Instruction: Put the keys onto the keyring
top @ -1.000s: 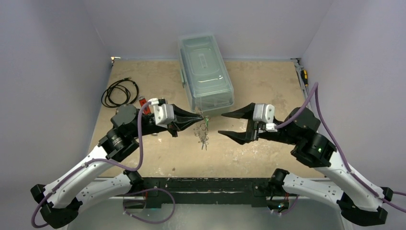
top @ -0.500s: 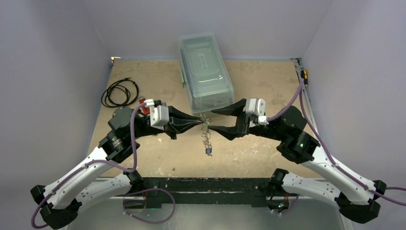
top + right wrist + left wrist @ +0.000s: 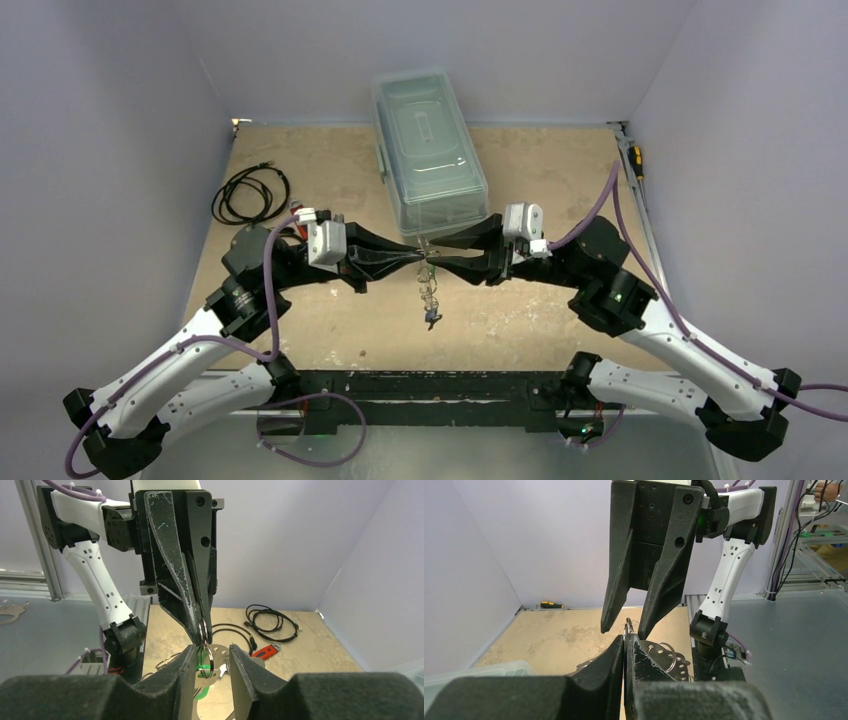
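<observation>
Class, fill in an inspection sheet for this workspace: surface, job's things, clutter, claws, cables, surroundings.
Surface: tan table, worn and mottled.
Job's things: keyring hangs between the two claws, above the table; green key and blue key dangle with it.
Clutter: clear lidded box; red gadget; yellow-handled screwdriver at the table's right edge.
Claws: left claw shut on the keyring's top; right claw with jaws apart, either side of the same spot.
Cables: black coiled cable on the table's left; purple cable along each arm.
Surroundings: lilac walls on three sides.
</observation>
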Robot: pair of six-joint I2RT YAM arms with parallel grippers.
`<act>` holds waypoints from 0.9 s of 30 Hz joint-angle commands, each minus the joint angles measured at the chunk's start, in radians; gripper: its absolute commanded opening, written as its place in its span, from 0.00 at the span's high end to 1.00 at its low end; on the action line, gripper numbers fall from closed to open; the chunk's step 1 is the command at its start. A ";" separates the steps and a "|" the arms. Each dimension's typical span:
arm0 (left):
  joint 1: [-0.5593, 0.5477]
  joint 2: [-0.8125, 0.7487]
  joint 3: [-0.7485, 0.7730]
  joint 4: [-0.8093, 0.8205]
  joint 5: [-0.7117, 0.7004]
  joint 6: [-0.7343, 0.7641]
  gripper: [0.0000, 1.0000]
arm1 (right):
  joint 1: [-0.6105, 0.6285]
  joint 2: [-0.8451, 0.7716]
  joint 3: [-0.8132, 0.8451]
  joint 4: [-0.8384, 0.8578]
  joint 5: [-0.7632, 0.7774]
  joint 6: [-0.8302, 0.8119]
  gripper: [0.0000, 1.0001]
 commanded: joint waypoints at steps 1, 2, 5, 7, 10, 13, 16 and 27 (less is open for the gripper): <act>0.003 -0.011 0.008 0.072 0.010 -0.019 1.00 | 0.005 -0.002 0.023 0.054 -0.034 0.014 0.68; 0.002 -0.012 0.009 0.071 0.010 -0.019 1.00 | 0.005 0.001 0.024 0.054 -0.037 0.013 0.69; 0.002 -0.012 0.010 0.074 0.010 -0.021 1.00 | 0.005 0.010 0.027 0.052 -0.042 0.013 0.71; 0.002 -0.014 0.008 0.078 0.009 -0.022 1.00 | 0.005 0.017 0.029 0.052 -0.047 0.011 0.72; 0.002 -0.017 0.008 0.080 0.006 -0.022 1.00 | 0.005 0.025 0.029 0.054 -0.055 0.010 0.73; 0.003 -0.014 0.006 0.084 0.007 -0.024 1.00 | 0.005 0.030 0.029 0.059 -0.060 0.008 0.78; 0.002 -0.014 0.000 0.098 0.013 -0.030 1.00 | 0.005 0.032 0.027 0.063 -0.061 0.005 0.85; 0.002 -0.019 -0.009 0.088 0.012 -0.008 1.00 | 0.005 0.051 0.043 0.064 -0.076 -0.019 1.00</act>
